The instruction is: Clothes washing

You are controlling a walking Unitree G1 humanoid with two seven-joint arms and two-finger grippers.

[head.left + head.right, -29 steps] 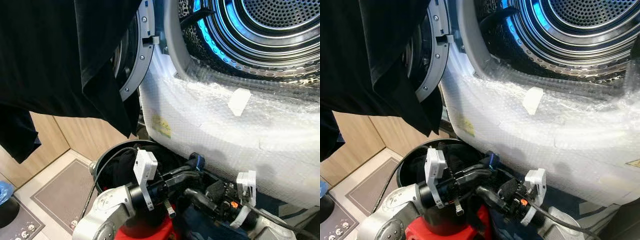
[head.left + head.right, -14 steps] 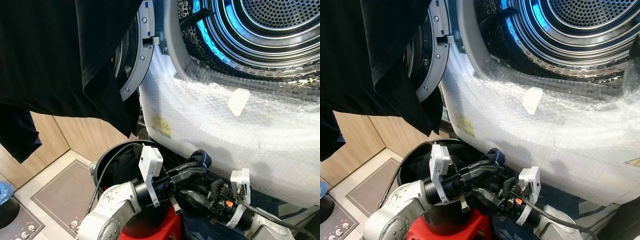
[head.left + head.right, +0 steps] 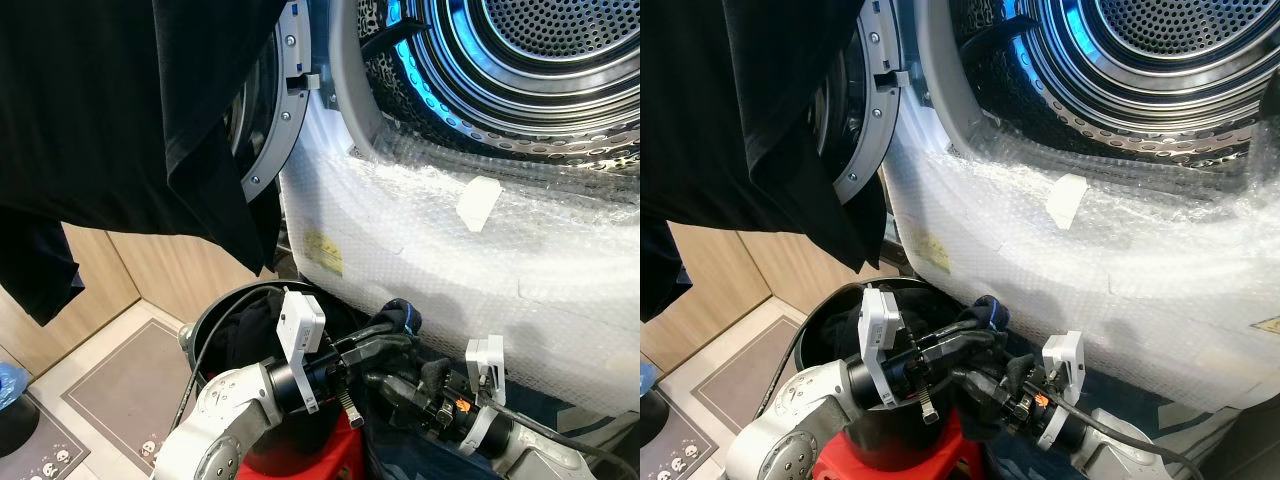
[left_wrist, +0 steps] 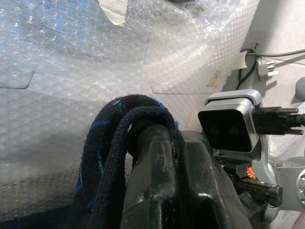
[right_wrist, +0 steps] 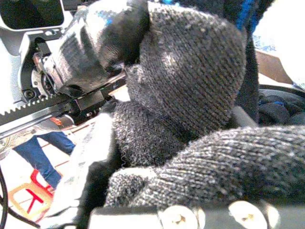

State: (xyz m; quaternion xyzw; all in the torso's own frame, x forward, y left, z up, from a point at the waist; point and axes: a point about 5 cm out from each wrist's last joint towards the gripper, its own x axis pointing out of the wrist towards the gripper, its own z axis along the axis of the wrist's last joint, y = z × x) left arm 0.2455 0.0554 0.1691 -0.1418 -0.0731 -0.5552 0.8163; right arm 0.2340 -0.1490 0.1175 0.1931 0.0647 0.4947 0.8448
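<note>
The left gripper [image 3: 385, 335] is clamped on a dark knitted sock [image 4: 119, 143], whose cuff loops over its fingertips. The right gripper [image 3: 395, 385], just beside and below, presses into the same sock; its finger spacing cannot be told.

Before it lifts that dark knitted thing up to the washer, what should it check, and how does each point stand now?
1. Left pincer grips the dark knitted garment: ok.
2. Right pincer has hold of it too: cannot tell.
3. Washer drum open: ok.
4. Garment free of the black bucket: cannot tell.
5. Black cloth draped over the washer door, clear of the opening: ok.
</note>
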